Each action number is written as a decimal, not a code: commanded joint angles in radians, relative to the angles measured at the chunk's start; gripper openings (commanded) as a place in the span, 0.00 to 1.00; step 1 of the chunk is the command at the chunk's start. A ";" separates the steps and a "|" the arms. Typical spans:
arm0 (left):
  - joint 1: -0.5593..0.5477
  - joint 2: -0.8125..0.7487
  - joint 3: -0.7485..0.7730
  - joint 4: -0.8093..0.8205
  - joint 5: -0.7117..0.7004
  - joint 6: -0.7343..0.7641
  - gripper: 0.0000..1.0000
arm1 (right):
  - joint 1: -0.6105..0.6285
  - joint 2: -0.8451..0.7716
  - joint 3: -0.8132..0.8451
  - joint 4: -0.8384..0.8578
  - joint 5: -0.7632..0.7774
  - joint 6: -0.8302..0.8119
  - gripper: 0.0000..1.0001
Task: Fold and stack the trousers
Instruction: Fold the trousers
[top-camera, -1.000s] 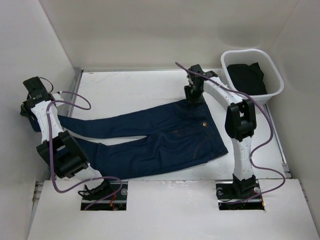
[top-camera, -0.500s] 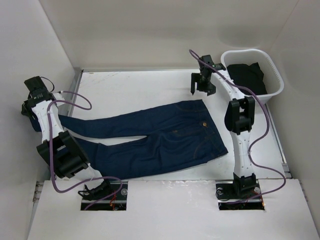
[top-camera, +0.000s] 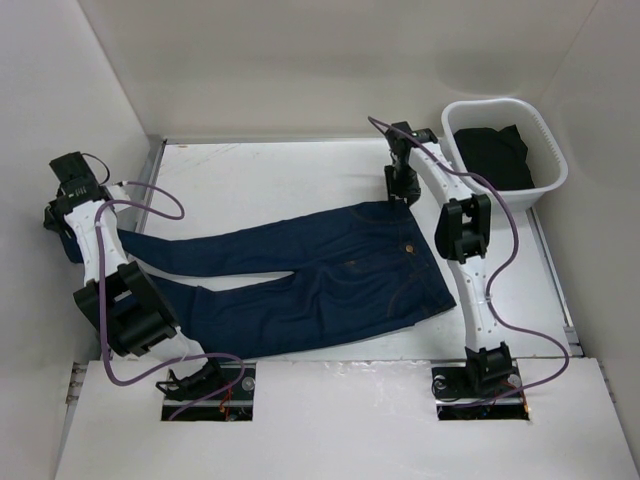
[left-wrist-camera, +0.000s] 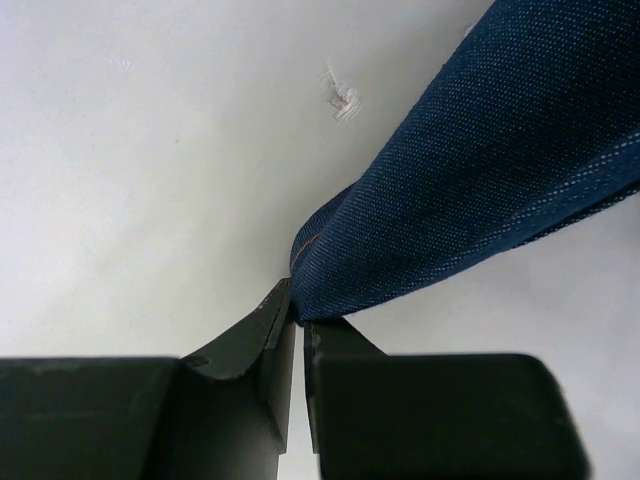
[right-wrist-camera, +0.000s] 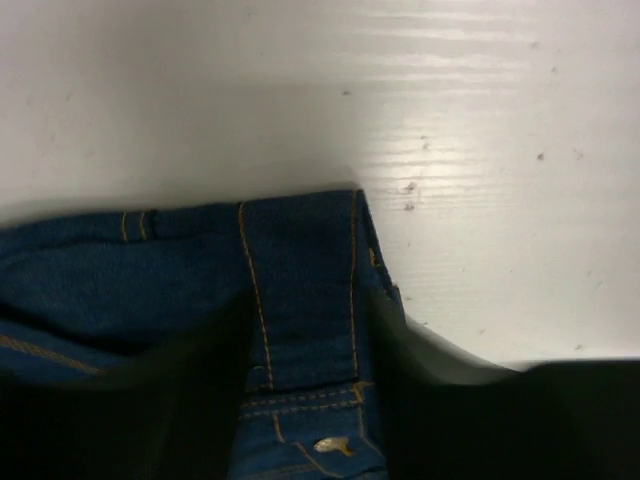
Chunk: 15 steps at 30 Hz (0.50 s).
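Flanking one trousers (top-camera: 320, 270): two tools (left-wrist-camera: 297, 318) (top-camera: 400, 190)

Matt denim trousers (top-camera: 350, 270), seemingly plastic basket (top-camera: 553, 150)

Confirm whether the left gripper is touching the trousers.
Touching: the left wrist view shows the left gripper closed on the hem edge of the trousers.
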 joint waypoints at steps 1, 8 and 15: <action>-0.001 -0.031 0.023 0.076 0.005 0.014 0.04 | 0.009 0.025 0.061 -0.101 -0.037 0.004 0.29; 0.014 -0.045 0.023 0.074 0.016 0.019 0.04 | 0.010 -0.047 -0.095 -0.017 -0.177 0.024 0.00; 0.024 -0.064 0.021 0.065 0.023 0.025 0.04 | -0.026 -0.200 -0.241 0.192 -0.066 0.101 0.45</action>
